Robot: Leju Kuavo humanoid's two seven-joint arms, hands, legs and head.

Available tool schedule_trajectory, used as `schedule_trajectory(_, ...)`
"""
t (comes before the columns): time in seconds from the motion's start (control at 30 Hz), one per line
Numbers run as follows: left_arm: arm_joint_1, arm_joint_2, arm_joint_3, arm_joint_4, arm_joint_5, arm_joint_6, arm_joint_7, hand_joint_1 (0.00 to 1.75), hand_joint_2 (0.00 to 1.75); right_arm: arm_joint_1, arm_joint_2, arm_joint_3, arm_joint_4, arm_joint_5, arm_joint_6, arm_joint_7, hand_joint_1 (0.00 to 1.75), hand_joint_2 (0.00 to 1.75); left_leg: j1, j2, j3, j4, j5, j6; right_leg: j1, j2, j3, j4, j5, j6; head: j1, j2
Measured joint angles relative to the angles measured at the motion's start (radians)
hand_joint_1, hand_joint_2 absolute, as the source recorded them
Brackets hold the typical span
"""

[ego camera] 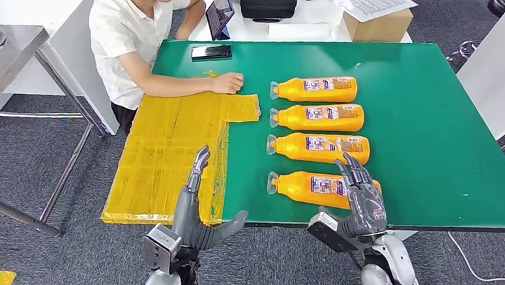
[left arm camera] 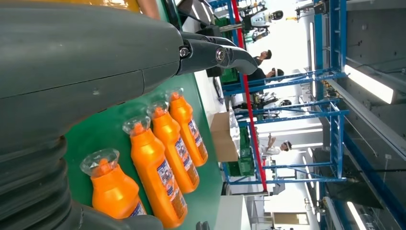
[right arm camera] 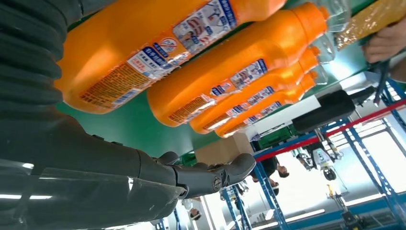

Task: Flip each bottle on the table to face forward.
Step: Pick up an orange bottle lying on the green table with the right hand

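Head view: four bottles (ego camera: 319,126) lying in a row on green table (ego camera: 432,139), labels up; flipping progress unclear. Right hand (ego camera: 364,199) over nearest bottle (ego camera: 317,186), fingers spread, empty. Left hand (ego camera: 197,204) open beside yellow sheet (ego camera: 165,153).
Wrist views: bottles ungrasped.

Right robot hand (ego camera: 364,199) covers the base end of the nearest bottle (ego camera: 308,186); label print on all four bottles too small to read; seated person (ego camera: 141,40) cut off by the head view's top edge; counter (ego camera: 432,139) runs off the right edge.
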Motion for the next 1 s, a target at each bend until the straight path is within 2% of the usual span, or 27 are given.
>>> schedule_trajectory(0.4,0.000,-0.002,0.000,0.003,0.000,-0.001,0.003,0.00,1.75,-0.005,-0.015,0.000,0.013,0.010,0.031,0.023,0.00,1.75,0.000,0.000,0.000,0.000,0.000,0.000,0.000,0.000,0.000,0.000,0.000,0.000,0.000,0.000)
schedule_trajectory(0.6,-0.015,-0.006,0.000,0.020,-0.003,-0.011,0.023,0.00,1.75,-0.080,-0.122,-0.001,0.083,0.097,0.153,0.123,0.00,1.75,-0.001,0.000,0.000,0.000,0.000,0.000,0.000,0.000,0.000,0.000,0.000,0.000,0.000,0.000)
schedule_trajectory(1.0,-0.030,-0.010,-0.009,0.035,-0.001,-0.022,0.037,0.00,1.75,-0.160,-0.211,0.016,0.144,0.107,0.273,0.165,0.00,1.75,-0.001,0.000,0.000,0.000,0.000,0.000,0.000,0.000,0.000,0.000,0.000,0.000,0.000,0.000)
